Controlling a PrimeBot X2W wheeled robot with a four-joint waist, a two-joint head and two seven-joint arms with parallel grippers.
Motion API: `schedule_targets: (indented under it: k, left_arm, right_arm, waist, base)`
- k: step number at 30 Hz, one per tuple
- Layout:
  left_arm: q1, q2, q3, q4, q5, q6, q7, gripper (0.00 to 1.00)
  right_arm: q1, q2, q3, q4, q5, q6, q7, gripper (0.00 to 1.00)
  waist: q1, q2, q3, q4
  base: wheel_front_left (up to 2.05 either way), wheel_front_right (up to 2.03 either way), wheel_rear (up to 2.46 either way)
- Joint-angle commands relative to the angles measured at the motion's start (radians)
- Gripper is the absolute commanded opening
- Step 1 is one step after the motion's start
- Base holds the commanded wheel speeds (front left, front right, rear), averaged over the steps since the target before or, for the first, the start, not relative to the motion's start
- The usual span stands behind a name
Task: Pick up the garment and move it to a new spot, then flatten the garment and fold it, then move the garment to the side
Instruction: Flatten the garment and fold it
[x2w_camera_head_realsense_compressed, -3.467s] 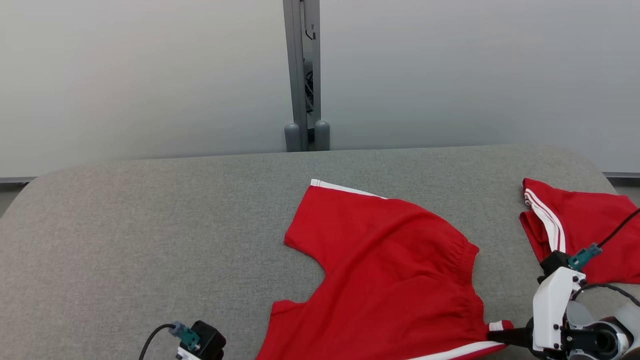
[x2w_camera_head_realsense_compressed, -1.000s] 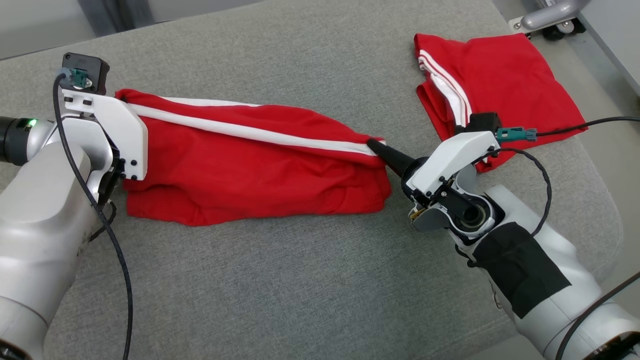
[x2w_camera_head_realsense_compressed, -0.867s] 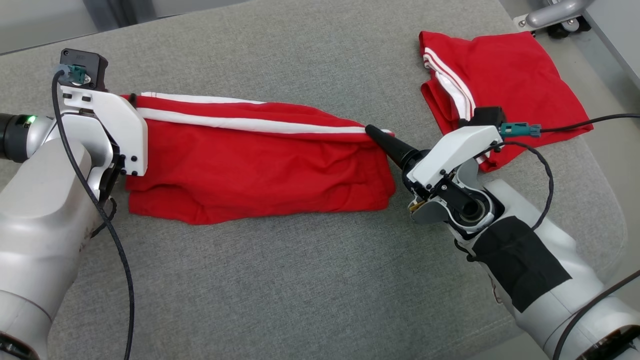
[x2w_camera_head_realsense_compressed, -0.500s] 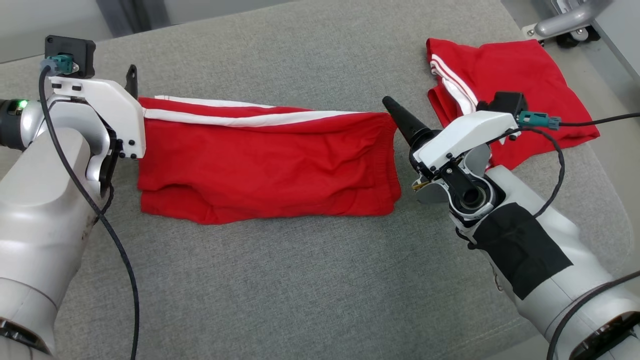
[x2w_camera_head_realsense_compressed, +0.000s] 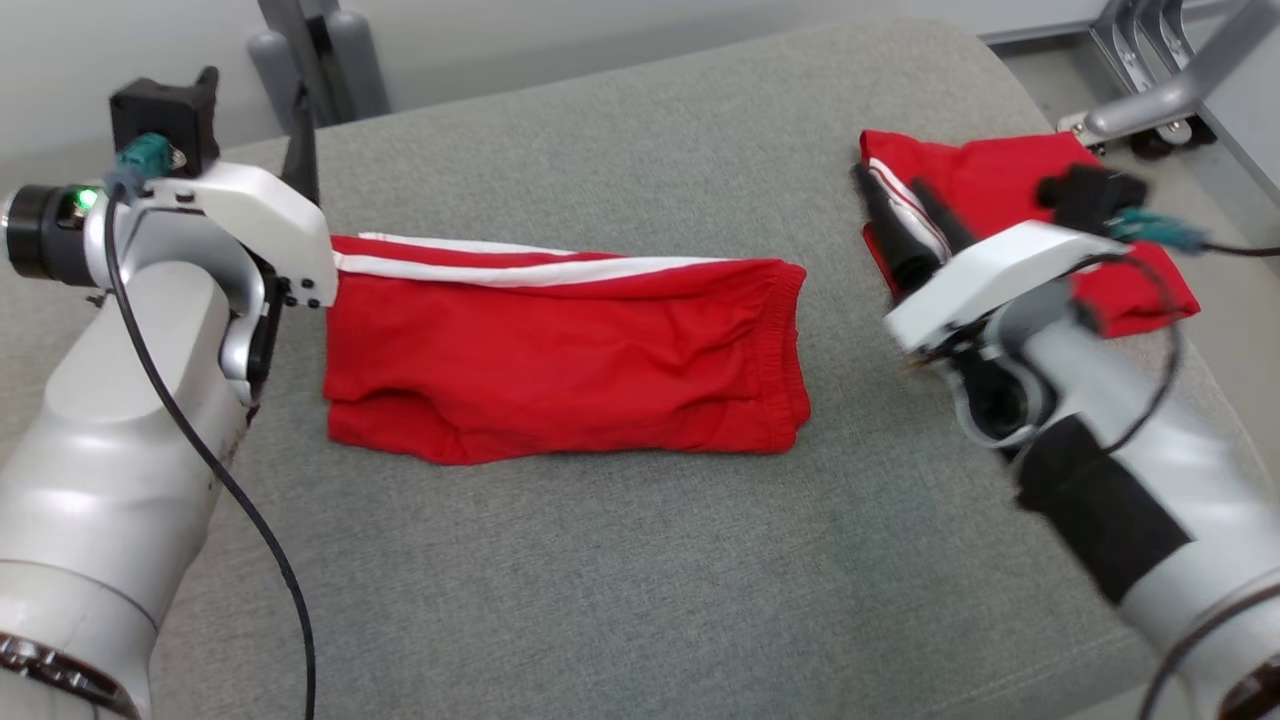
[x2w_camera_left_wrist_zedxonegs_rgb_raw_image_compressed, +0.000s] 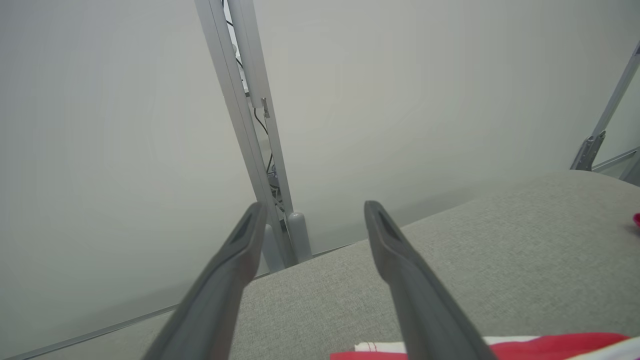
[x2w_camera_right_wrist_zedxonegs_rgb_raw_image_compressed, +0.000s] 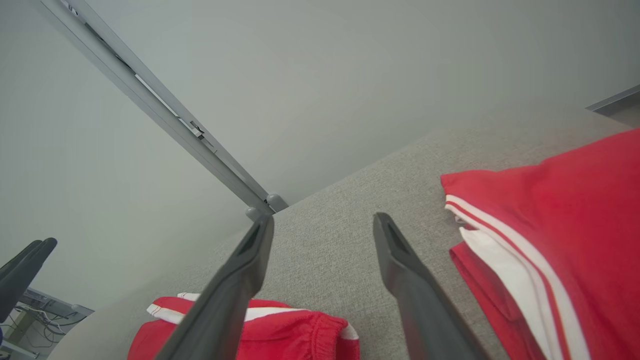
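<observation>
The garment, red shorts with white side stripes, lies folded in half lengthwise on the grey padded table, waistband to the right. My left gripper hovers above the garment's far left corner; in the left wrist view it stands open and empty, with the garment's edge at the bottom. My right gripper, blurred by motion, is up to the right of the waistband, in front of another red piece. It is open and empty, and the garment lies below its left finger.
A second folded red garment with white stripes lies at the table's far right corner. A grey post stands behind the table, with a metal frame beyond the right edge. My pale forearms flank the garment.
Both grippers have opened and let go of the garment's far edge, then lifted away. The right one swung right towards the second red piece. The camera has also shifted.
</observation>
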Motion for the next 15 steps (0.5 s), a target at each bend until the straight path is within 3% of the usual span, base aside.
schedule_targets:
  k: [1, 7, 11, 15]
  left_arm:
    - [0.004, 0.009, 0.010, -0.019, 0.014, 0.011, -0.006, 1.00]
    - [0.173, 0.041, 0.124, -0.304, 0.130, 0.082, -0.006, 1.00]
    - [0.332, 0.033, 0.203, -0.484, 0.221, 0.112, -0.006, 1.00]
    - [0.487, 0.012, 0.273, -0.611, 0.294, 0.119, -0.007, 1.00]
  right_arm:
    - [-0.003, -0.023, -0.024, -0.010, -0.028, 0.000, -0.008, 1.00]
    - [0.175, -0.081, -0.333, -0.191, -0.419, 0.000, -0.006, 1.00]
    - [0.350, -0.052, -0.510, -0.340, -0.656, 0.000, -0.006, 1.00]
    - [0.508, -0.013, -0.609, -0.475, -0.834, 0.000, -0.006, 1.00]
  waist:
    - [0.0000, 0.0000, -0.017, 0.015]
    - [0.0000, 0.0000, -0.077, 0.067]
    - [0.0000, 0.0000, -0.119, 0.110]
    - [0.0000, 0.0000, -0.152, 0.153]
  base:
    - [0.00, 0.00, 0.00]
    - [0.00, 0.00, 0.00]
    - [0.00, 0.00, 0.00]
    - [0.00, 0.00, 0.00]
